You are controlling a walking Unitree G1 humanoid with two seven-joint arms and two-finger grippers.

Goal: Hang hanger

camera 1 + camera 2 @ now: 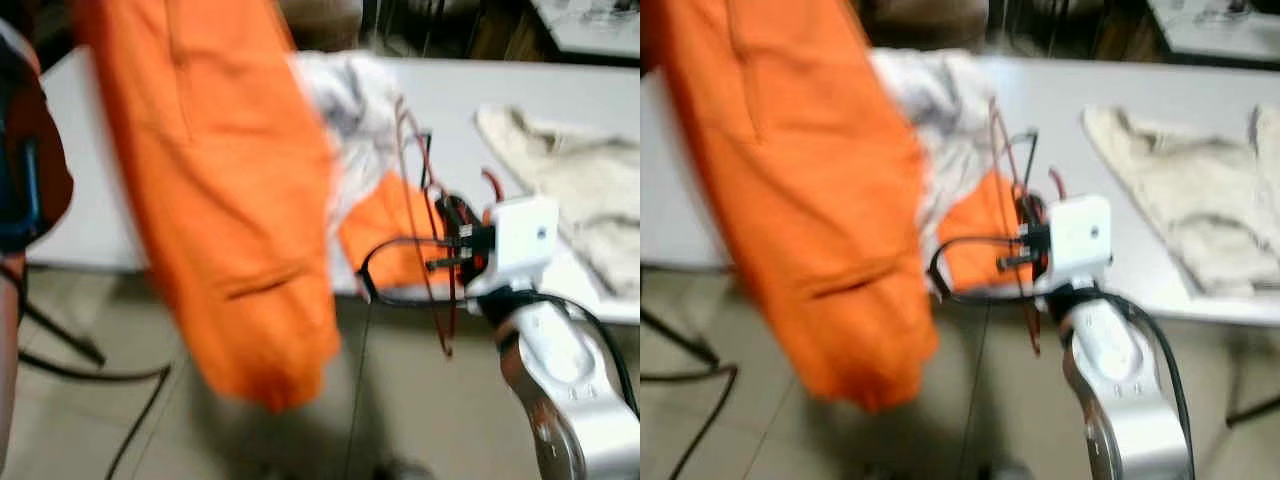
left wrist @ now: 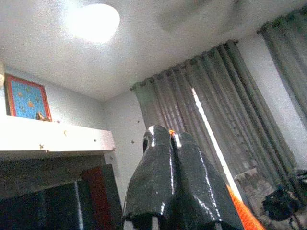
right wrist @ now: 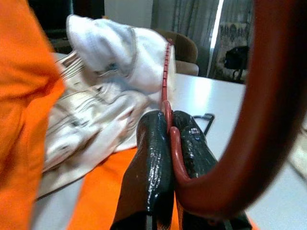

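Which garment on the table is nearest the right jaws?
The orange garment lying at the table's front edge, just beyond the right gripper. The white garment and cream garment lie farther off.

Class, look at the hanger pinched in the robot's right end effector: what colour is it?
Red. The hanger shows best in the right wrist view, clamped in the right end effector.

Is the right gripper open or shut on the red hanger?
Shut: the right gripper has both black fingers pressed against the red hanger, no gap.

Blurred orange garment, top cut off
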